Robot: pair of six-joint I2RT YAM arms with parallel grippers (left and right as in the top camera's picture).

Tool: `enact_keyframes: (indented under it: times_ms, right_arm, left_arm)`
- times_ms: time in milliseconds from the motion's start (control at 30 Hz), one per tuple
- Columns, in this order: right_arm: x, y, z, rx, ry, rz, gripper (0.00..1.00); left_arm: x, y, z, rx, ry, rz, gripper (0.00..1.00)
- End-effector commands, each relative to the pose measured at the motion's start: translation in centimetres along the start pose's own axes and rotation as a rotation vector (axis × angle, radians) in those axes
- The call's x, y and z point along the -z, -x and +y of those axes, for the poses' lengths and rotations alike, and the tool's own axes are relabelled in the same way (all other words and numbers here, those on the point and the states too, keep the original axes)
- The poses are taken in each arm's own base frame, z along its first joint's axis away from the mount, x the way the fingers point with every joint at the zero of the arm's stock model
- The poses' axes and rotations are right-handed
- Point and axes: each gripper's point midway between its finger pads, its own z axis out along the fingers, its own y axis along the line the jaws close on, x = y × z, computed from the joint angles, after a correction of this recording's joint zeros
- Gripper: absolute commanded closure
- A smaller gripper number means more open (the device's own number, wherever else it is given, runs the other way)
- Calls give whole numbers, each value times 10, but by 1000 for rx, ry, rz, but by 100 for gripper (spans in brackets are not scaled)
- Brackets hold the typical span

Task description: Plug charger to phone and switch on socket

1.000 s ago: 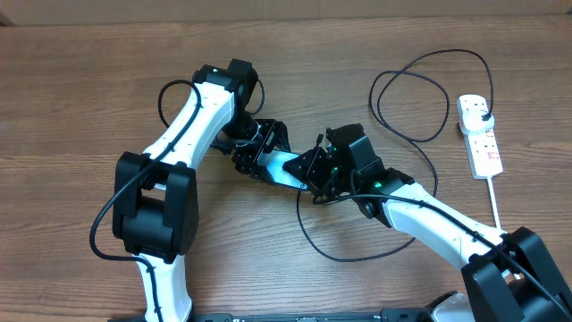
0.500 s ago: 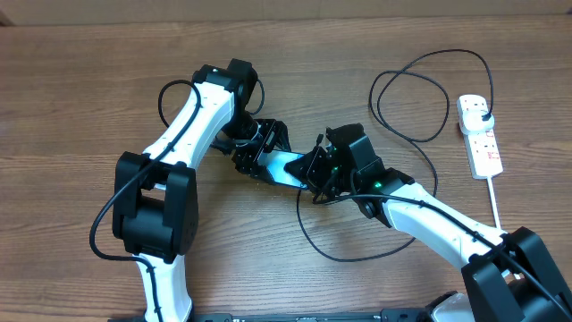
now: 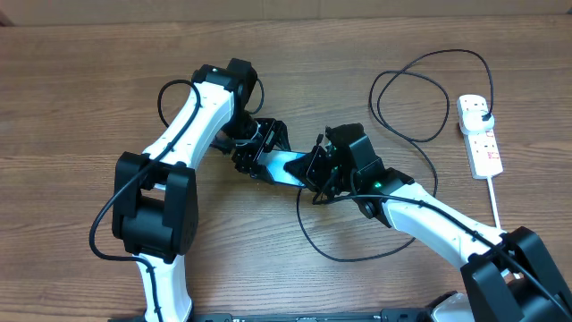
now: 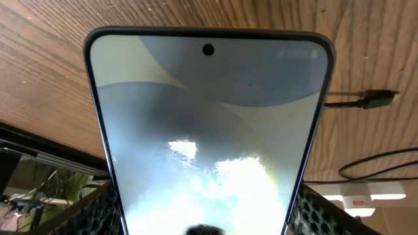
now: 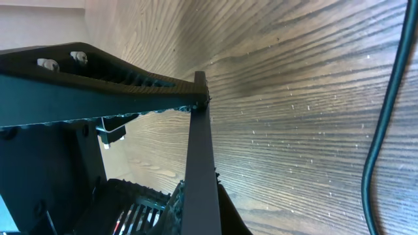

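The phone (image 3: 286,164), its screen lit blue-teal, is held off the wooden table between both grippers. My left gripper (image 3: 259,154) grips one end; in the left wrist view the screen (image 4: 209,130) fills the frame between the fingers (image 4: 206,212). My right gripper (image 3: 315,170) is shut on the other end; its wrist view shows the phone edge-on (image 5: 199,156) between the jaws (image 5: 199,202). The charger cable (image 3: 447,52) loops across the table, and its white plug (image 3: 483,113) sits in the white socket strip (image 3: 485,148). The connector tip (image 4: 379,99) lies loose on the table beyond the phone.
The black cable (image 3: 308,237) curls under the right arm and runs down the right of the right wrist view (image 5: 385,111). The strip's thick white cord (image 3: 496,206) runs toward the front right edge of the table.
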Motion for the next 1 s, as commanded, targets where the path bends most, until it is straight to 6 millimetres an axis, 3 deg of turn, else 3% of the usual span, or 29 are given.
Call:
enact_keyframes:
  times_ms: [0, 33, 100, 400, 500, 567, 833, 967]
  right_arm:
    - [2, 9, 17, 8, 53, -20, 96]
    - [3, 10, 17, 6, 54, -21, 96]
    - [5, 14, 16, -1, 61, -20, 96]
    - [18, 34, 12, -41, 84, -30, 96]
    - [23, 41, 12, -44, 92, -41, 96]
    - [28, 46, 12, -39, 96, -55, 96]
    - [64, 69, 14, 20, 87, -161, 96]
    - [87, 77, 24, 56, 105, -218, 96]
  left_arm:
    - [1, -12, -5, 4, -11, 40, 30]
    - [1, -12, -5, 4, -11, 40, 25]
    - [2, -11, -5, 4, -12, 39, 0]
    - [2, -8, -10, -19, -30, 22, 0]
    - [3, -7, -22, -211, -75, 10, 2]
    - [4, -8, -34, -343, -127, 10, 9]
    - [27, -29, -72, -870, -369, 95, 8]
    - [43, -37, -81, -997, -467, 128, 9]
